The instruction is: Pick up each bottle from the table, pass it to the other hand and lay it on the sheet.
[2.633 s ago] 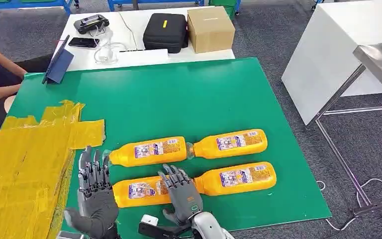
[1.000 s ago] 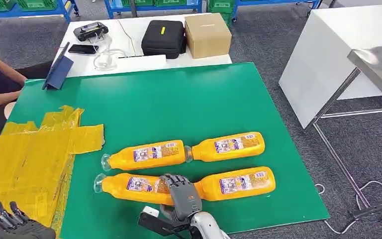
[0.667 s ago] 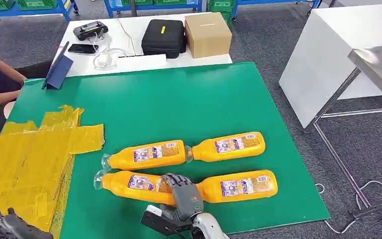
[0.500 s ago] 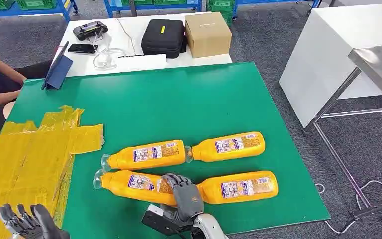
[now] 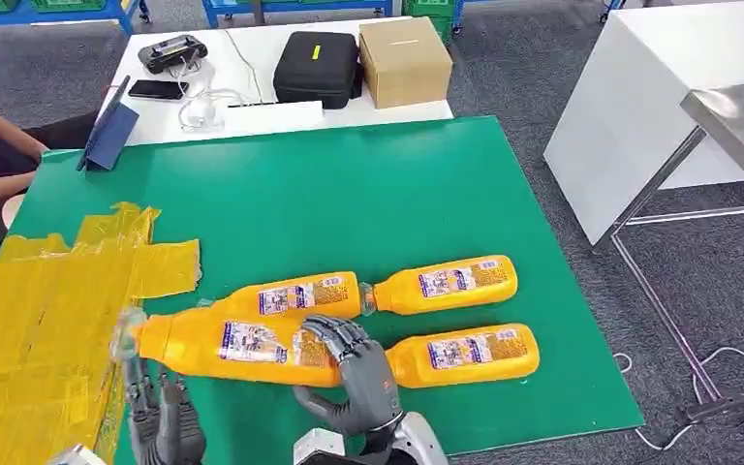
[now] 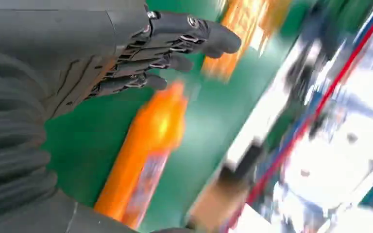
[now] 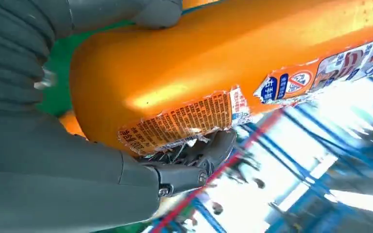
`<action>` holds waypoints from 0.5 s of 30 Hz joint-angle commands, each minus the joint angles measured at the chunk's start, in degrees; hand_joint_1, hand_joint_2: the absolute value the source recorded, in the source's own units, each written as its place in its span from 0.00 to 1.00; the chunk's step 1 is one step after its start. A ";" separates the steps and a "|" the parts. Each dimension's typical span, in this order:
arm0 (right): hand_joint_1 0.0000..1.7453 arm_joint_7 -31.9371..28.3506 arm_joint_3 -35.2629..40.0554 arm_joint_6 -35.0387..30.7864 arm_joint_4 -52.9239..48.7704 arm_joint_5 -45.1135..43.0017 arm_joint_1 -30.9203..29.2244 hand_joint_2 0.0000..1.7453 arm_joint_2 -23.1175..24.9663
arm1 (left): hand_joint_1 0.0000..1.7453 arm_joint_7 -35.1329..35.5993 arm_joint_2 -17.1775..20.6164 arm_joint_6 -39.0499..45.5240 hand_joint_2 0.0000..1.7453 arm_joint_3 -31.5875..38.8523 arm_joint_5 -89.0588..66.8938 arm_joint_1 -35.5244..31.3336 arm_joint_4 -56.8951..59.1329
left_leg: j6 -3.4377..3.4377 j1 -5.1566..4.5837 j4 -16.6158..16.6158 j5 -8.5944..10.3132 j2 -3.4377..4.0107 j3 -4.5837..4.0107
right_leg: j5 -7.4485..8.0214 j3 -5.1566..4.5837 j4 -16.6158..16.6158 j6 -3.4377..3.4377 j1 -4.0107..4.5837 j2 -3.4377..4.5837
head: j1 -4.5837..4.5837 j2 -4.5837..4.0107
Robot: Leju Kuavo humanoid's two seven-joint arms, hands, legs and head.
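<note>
Right hand (image 5: 354,373) clamped round lifted orange plastic bottle (image 5: 228,341), cap end over edge of crinkled yellow sheet (image 5: 39,329). Left hand (image 5: 160,426) below it, fingers apart, holding nothing. Three more orange bottles (image 5: 444,281) beside, on green table mat (image 5: 349,203).

Grey carpet floor (image 5: 542,58), white side table (image 5: 639,107)

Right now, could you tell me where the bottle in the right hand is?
In the head view, the held bottle is in the right hand over the green table's near left part, cap toward the yellow sheet, left hand beneath.
</note>
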 commanded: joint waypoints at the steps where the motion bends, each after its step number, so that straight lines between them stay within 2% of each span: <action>1: 1.00 -3.18 -0.19 0.03 -3.11 -2.23 4.67 1.00 1.39 | 0.00 0.16 0.15 -4.82 1.00 -2.59 -3.50 -2.72 10.40 | -0.03 0.03 -0.04 -0.02 -0.31 0.10 | -0.09 0.18 -0.05 -0.06 0.03 -0.22 | 0.00 0.00; 8: 1.00 -4.68 -0.77 1.32 -2.20 -2.54 4.46 1.00 1.93 | 0.00 0.00 0.15 -11.81 1.00 -3.65 -5.23 -2.72 10.27 | -0.05 0.06 -0.03 -0.05 -0.34 0.07 | -0.11 0.17 -0.05 -0.09 0.06 -0.22 | 0.00 0.00; 15: 1.00 -4.46 -1.50 1.89 -1.45 -1.87 4.63 1.00 2.34 | 0.00 -1.55 0.15 -12.70 1.00 -3.76 -6.16 -2.46 8.91 | -0.06 0.10 0.03 -0.09 -0.41 0.06 | -0.15 0.19 -0.03 -0.12 0.09 -0.25 | 0.00 0.00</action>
